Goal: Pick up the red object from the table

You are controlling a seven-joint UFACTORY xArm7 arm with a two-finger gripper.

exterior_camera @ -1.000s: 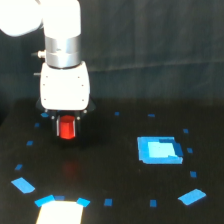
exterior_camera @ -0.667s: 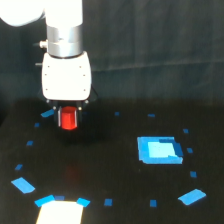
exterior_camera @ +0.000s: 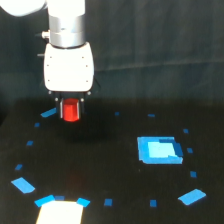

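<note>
Hanging straight down in the exterior view, the arm shows a grey cylindrical wrist above a white boxy gripper body, set toward the exterior view's left and upper half of the frame. The gripper [exterior_camera: 70, 111] points vertically at the table [exterior_camera: 110, 150], its dark fingers [exterior_camera: 61, 107] closed narrowly against the sides of the red object [exterior_camera: 71, 111], which sits clamped between them just under the white body.

That red object is a short, stubby, red-orange block, matte and plain, clearly narrower than the white housing above it. Its lower end appears lifted off the black surface, with a soft dark shadow on the table below it, though the blur makes the gap hard to judge.

Near the gripper on the exterior view's left lies a small blue tape mark [exterior_camera: 48, 113], close beside the fingers. Other small blue marks dot the table in a loose ring. A larger blue rectangle [exterior_camera: 159, 149] lies well apart on the exterior view's right, and a pale patch [exterior_camera: 60, 213] sits at the bottom edge.
</note>
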